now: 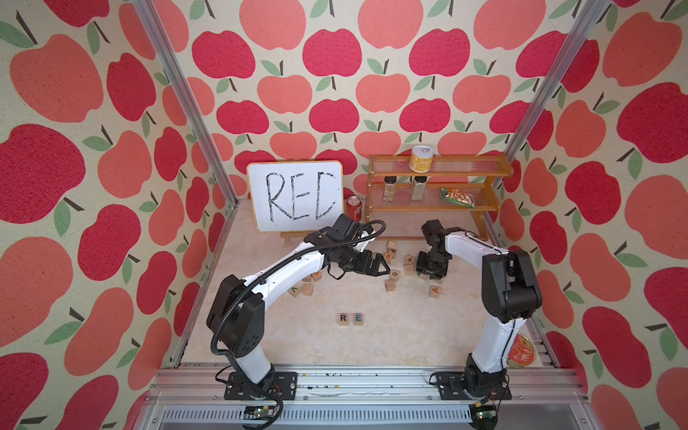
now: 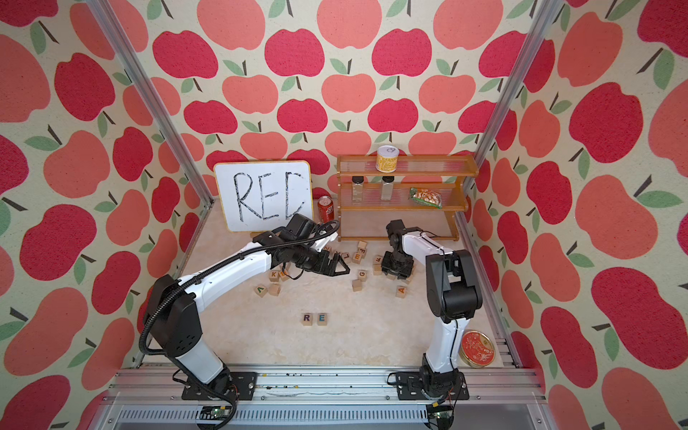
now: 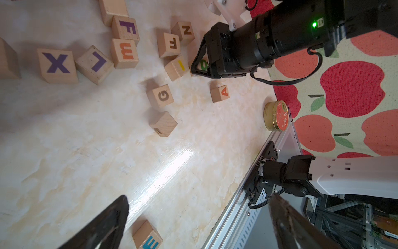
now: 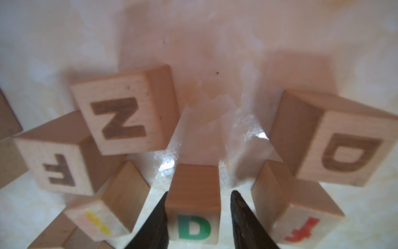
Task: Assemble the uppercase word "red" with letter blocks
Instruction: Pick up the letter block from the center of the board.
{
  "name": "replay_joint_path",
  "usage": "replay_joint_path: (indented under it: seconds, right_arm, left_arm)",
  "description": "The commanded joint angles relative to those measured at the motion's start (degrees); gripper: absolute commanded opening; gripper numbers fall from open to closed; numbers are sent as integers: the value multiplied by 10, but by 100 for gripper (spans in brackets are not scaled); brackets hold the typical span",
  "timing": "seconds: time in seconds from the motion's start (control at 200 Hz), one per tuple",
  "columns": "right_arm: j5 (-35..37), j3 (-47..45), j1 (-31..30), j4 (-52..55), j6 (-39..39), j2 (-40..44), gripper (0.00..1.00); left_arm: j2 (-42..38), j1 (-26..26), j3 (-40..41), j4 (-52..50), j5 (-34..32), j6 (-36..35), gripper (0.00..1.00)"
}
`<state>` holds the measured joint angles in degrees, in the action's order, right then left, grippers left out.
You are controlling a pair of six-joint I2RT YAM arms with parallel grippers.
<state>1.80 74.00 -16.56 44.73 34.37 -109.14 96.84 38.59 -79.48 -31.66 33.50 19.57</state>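
The R (image 1: 343,318) and the E (image 1: 358,318) sit side by side on the near middle of the table (image 1: 391,346). The R is on the left, both letters face up, and a thin gap runs between them. The green D (image 4: 195,226) lies well apart from them, farther back and to the right, letter up, in the scatter of blocks in front of the shelf (image 1: 435,201). The right gripper (image 1: 432,273) points straight down over it. In the right wrist view its fingers (image 4: 243,217) straddle the D, one against a side of the block and the other a sliver off. They are narrowed round it but not yet pinching, and the block rests on the table. A yellow I (image 4: 97,222) lies just beside the D on one side and a red-lettered block (image 4: 301,230) on the other. Beyond them are a brown N (image 4: 120,116) and a brown D (image 4: 351,155). The left gripper (image 1: 378,266) hangs above the table to the left of the right one, pointing right, its fingers spread wide with nothing between them. A G (image 1: 394,274) lies just near of its tip, and an A (image 1: 434,290) lies near of the right gripper. At the far left a white board (image 1: 295,195) reads RED. A red can (image 1: 353,206) stands between the board and the shelf, and a round tin (image 1: 521,352) lies at the near right corner.
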Motion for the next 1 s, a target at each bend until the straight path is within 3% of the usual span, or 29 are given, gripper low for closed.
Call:
replay_joint_path:
  seconds: [0.0, 0.115, 0.18, 0.265, 0.995]
  right_arm:
    - [-5, 18, 6, 3, -16, -15, 43]
    - [-1, 27, 6, 9, -23, -24, 31]
    - [3, 31, 6, 12, -26, -23, 14]
    - [8, 34, 6, 18, -31, -20, 2]
    - [12, 4, -4, 40, -33, 45, 0]
  left_arm:
    - [14, -4, -24, -19, 11, -9, 99]
    - [18, -4, -30, -24, 11, -11, 99]
    - [18, -5, -31, -25, 11, -12, 99]
    - [19, -6, -31, -25, 12, -11, 99]
    - [-14, -4, -5, -19, 14, -6, 99]
